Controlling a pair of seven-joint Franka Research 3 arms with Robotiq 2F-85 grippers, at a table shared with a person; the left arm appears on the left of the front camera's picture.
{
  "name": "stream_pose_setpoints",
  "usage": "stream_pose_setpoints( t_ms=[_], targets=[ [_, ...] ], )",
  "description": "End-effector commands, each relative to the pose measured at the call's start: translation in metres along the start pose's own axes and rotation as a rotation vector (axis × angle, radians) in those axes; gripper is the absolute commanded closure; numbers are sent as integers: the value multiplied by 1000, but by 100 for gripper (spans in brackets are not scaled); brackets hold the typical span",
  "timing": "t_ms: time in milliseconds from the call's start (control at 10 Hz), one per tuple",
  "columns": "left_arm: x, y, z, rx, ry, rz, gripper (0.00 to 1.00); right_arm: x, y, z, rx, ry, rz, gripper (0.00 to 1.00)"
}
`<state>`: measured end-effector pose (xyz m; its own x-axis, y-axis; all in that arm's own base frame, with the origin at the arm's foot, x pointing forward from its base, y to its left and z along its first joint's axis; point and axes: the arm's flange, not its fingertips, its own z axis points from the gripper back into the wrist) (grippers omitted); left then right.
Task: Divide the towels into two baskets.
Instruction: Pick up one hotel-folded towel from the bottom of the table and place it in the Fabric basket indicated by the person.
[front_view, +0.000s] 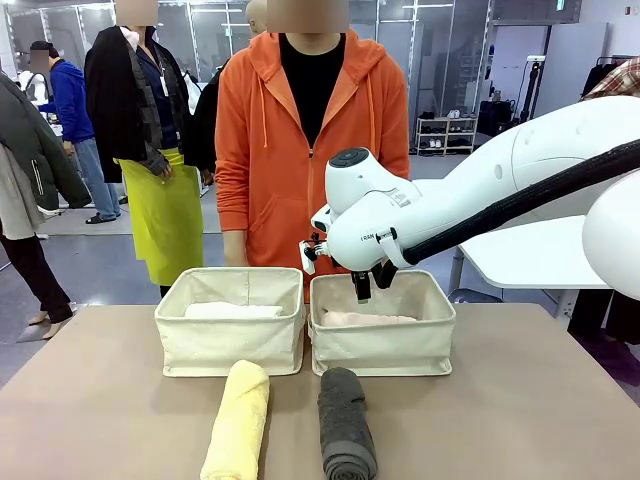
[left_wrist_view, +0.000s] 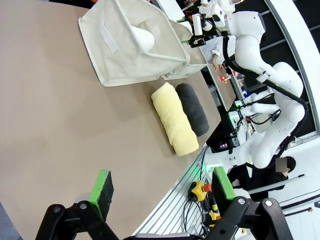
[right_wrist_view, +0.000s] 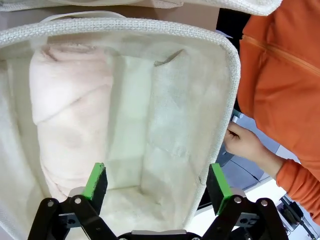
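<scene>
White towel (front_view: 233, 311), pink towel (front_view: 368, 318) are basketed; yellow towel (front_view: 238, 420), grey towel (front_view: 346, 425) are left near; left gripper (left_wrist_view: 162, 190), right gripper (right_wrist_view: 157, 184) are spread wide, empty.

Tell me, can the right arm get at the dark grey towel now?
Probably yes: the dark grey towel lies uncovered just in front of the basket that the open right gripper hangs over, with nothing between them.

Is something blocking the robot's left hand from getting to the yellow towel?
Nothing visible. Only tabletop lies between the open left gripper and the yellow towel. The grey towel lies on the yellow one's far side.
</scene>
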<state>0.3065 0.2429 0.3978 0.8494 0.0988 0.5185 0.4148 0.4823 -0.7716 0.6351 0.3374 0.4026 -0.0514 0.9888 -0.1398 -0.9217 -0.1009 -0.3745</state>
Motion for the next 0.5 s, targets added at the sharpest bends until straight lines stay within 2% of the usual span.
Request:
stream_pose_setpoints(
  t_ms=[0, 400],
  targets=[
    [-2, -4, 3, -5, -6, -7, 0, 0, 0, 0, -1, -1, 2, 0],
    [-2, -4, 3, -5, -6, -7, 0, 0, 0, 0, -1, -1, 2, 0]
  ],
)
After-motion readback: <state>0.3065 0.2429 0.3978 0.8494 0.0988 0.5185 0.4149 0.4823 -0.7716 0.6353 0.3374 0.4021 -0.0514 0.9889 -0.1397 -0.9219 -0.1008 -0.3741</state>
